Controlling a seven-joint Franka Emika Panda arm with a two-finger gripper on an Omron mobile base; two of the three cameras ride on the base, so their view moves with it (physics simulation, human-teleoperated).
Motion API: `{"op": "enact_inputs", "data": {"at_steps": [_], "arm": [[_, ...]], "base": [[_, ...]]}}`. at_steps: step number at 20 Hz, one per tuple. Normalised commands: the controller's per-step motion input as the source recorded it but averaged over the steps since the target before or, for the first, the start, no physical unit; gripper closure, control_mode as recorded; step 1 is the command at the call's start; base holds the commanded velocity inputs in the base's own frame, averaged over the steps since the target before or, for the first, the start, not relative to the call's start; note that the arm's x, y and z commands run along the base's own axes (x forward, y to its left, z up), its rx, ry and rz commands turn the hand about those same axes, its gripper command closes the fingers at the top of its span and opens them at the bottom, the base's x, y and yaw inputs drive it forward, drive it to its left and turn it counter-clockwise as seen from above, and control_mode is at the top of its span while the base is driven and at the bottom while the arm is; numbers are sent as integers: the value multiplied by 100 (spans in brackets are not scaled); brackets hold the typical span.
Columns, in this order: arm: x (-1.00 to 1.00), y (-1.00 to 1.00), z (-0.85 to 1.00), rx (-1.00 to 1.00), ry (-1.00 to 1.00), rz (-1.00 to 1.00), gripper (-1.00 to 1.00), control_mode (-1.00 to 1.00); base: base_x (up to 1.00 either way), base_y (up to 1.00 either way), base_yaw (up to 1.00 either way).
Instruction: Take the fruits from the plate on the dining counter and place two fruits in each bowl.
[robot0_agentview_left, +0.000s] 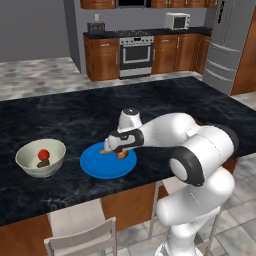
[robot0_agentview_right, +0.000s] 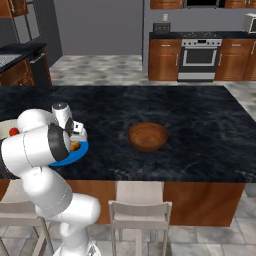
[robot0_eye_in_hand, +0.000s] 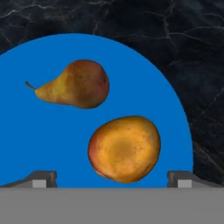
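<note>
Even, bright rendered light with soft shadows, faint sheen on the dining counter (robot0_agentview_left: 60, 120), mild pixel softness throughout

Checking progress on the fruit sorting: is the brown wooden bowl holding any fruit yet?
No, the brown wooden bowl on the dining counter shows a bare inside in the right base view.

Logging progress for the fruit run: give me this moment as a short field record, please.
claw: open, low over the plate, holding nothing
plate: blue, on the counter, holds two fruits
pear: lying on its side, apart from the orange fruit
orange fruit: below and ahead of the claw tips
white bowl: red fruit and dark fruit inside
wooden bowl: no fruit visible inside
</note>
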Motion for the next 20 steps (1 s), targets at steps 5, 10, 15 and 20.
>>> {"op": "enact_inputs", "data": {"at_steps": [5, 10, 15, 20], "arm": [[3, 4, -26, 0, 0, -18, -100, -100], [0, -3, -9, 0, 0, -9, -100, -100], [6, -11, 1, 0, 4, -1, -100, -100], [24, -17, 1, 0, 13, 0, -100, -100]], "base": [[0, 0, 0], [0, 0, 0], [0, 0, 0], [0, 0, 0]]}}
